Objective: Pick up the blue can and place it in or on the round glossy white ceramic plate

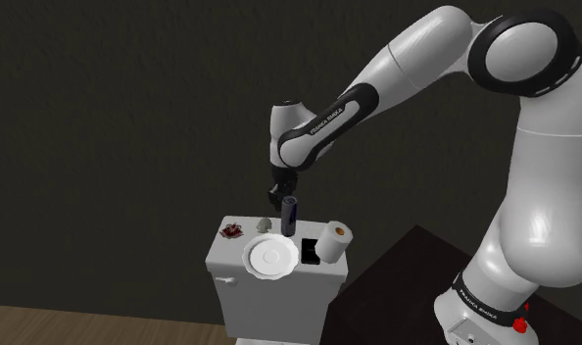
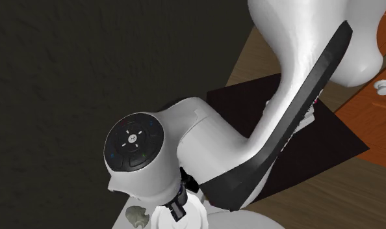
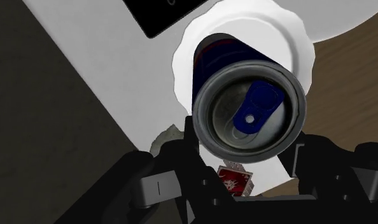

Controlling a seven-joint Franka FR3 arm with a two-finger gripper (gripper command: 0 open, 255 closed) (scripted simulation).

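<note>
Currently the pincer (image 1: 285, 188) is closed on the blue can (image 1: 291, 214), gripping it near its top end; the can hangs upright below the white arm (image 1: 407, 73). In the wrist view, one black finger (image 3: 175, 156) bears against each side of the can, whose silver lid and blue pull tab face the camera. The can is located over the white counter (image 1: 279, 294), a box-shaped unit set against a dark wall (image 1: 113, 108). In the shoulder view the can's lower end sits just above the far rim of the round white plate (image 1: 269, 258); in the wrist view the can body overlaps the plate. Whether the can's base touches the plate cannot be determined. Other items on the counter are as follows: a black rectangular object (image 1: 309, 252) just beside the plate toward the shoulder view's right; a white paper roll (image 1: 333, 239) standing just beside that object, further to the right; a small red item (image 1: 231, 231) near the far left corner; and a small grey lump (image 1: 264, 225) between the red item and the can. The second exterior view looks down past the arm's wrist joint (image 2: 133, 142), with the grey lump at its lower edge. The dark stand (image 1: 416, 265) occupies the shoulder view's lower right, and wood floor (image 1: 83, 328) shows at the lower left.
</note>
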